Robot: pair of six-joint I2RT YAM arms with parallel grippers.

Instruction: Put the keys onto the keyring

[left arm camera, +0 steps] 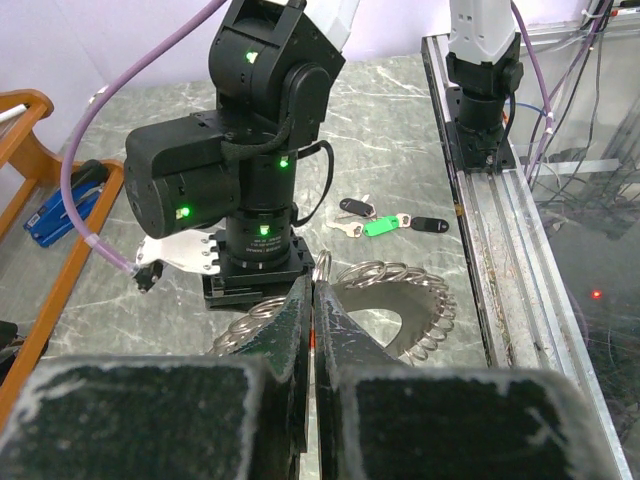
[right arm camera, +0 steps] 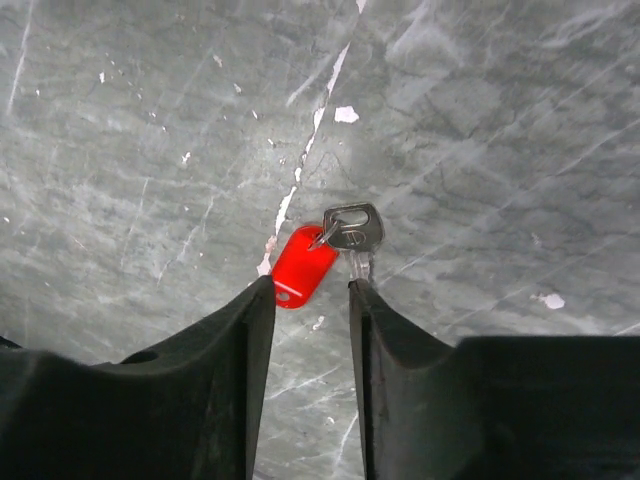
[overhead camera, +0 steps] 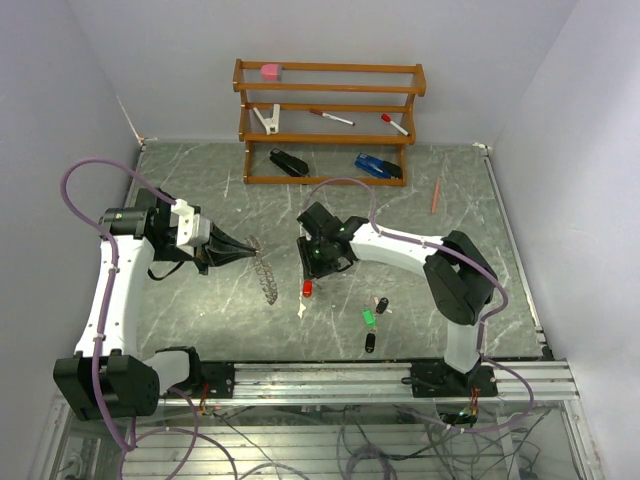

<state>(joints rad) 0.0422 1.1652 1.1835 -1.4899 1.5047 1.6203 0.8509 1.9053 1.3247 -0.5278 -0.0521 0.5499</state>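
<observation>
The silvery keyring (overhead camera: pixel 263 272) with a coiled, beaded rim stands on edge, and my left gripper (overhead camera: pixel 240 252) is shut on its rim; the left wrist view shows the ring (left arm camera: pixel 420 300) fanning out past the closed gripper (left arm camera: pixel 314 292). My right gripper (overhead camera: pixel 318 264) is open just above the table. The red-tagged key (right arm camera: pixel 303 264) with its metal head (right arm camera: pixel 352 228) lies just beyond the gripper (right arm camera: pixel 312 290); its blade runs under the right fingertip (right arm camera: pixel 362 300). The red key (overhead camera: pixel 308 288), a green key (overhead camera: pixel 368 316) and two black keys (overhead camera: pixel 382 305) (overhead camera: pixel 370 342) lie on the table.
A wooden rack (overhead camera: pixel 328 120) stands at the back with red-capped markers, a pink block and a white clip. A black stapler (overhead camera: pixel 288 162) and a blue object (overhead camera: pixel 378 166) lie beneath it. An orange pencil (overhead camera: pixel 436 195) lies far right. A metal rail (overhead camera: pixel 400 375) runs along the near edge.
</observation>
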